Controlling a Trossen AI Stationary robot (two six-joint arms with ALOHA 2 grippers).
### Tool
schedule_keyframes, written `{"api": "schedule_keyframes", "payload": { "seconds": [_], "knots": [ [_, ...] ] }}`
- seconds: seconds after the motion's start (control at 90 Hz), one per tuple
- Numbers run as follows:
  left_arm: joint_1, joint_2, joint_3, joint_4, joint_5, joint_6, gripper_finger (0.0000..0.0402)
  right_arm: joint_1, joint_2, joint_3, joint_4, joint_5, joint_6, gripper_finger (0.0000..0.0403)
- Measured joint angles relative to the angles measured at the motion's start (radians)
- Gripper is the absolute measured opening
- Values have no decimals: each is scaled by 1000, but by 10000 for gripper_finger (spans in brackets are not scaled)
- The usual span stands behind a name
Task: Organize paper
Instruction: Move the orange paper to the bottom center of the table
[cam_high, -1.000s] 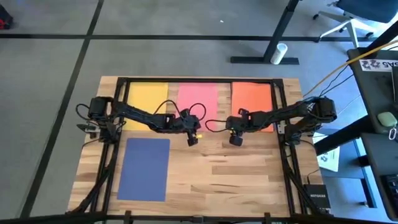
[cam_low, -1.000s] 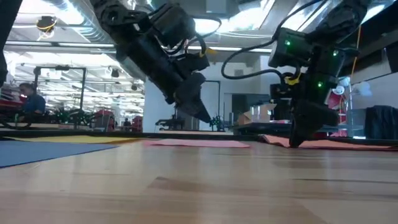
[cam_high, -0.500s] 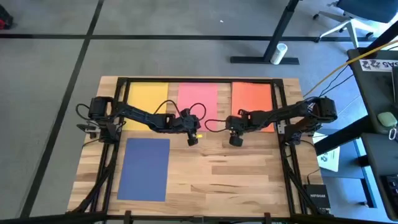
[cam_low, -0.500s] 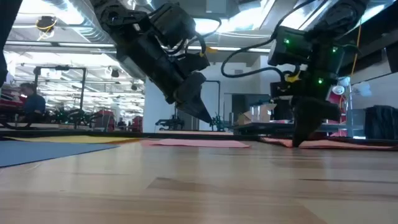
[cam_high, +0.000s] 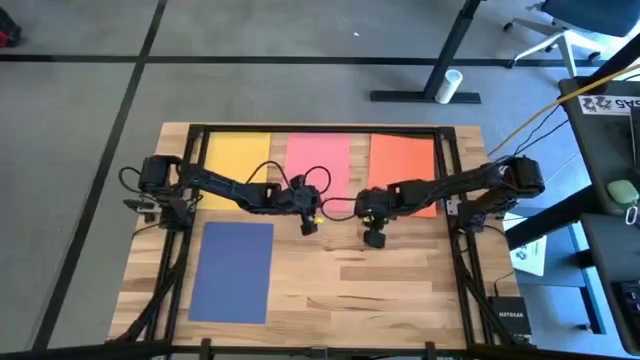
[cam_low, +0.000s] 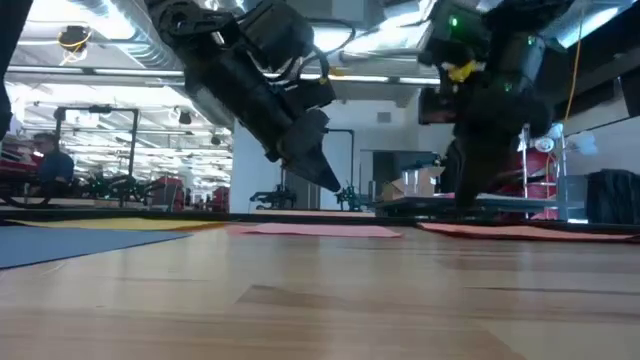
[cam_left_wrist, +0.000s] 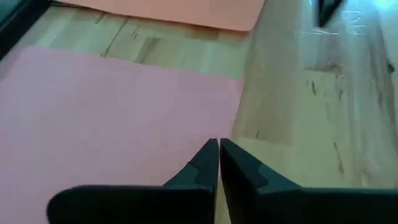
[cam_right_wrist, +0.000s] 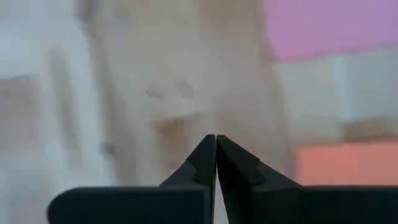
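Observation:
Three sheets of paper lie flat in a row along the table's far edge: yellow (cam_high: 237, 160), pink (cam_high: 318, 160) and orange (cam_high: 403, 160). A navy blue sheet (cam_high: 232, 270) lies flat at the near left. My left gripper (cam_high: 308, 228) is shut and hovers over the pink sheet's near right corner (cam_left_wrist: 230, 93), above the wood (cam_low: 338, 186). My right gripper (cam_high: 373, 240) is shut too (cam_right_wrist: 215, 138), over bare wood just near and left of the orange sheet, and is raised off the table (cam_low: 468, 190).
Black frame rails run along the table's left (cam_high: 185, 250) and right (cam_high: 450, 170) sides and its far edge. Bare wood (cam_high: 400, 285) fills the near right. A white printed sheet (cam_high: 530, 255) and a black box (cam_high: 505, 320) lie beyond the right rail.
My right gripper has risen from the table at the orange sheet's near left corner and gone toward the table's near edge and a little left, staying shut. My left gripper has kept still.

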Motion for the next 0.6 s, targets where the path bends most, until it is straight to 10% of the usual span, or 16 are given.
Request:
{"api": "schedule_keyframes", "payload": {
  "seconds": [0.289,0.6],
  "knots": [
    [-32,-38,0,-26,0,9,0,92,0,8,-46,238,107,9],
    [-40,-45,0,-26,-1,11,0,92,32,0,-121,413,92,119]
  ]
}}
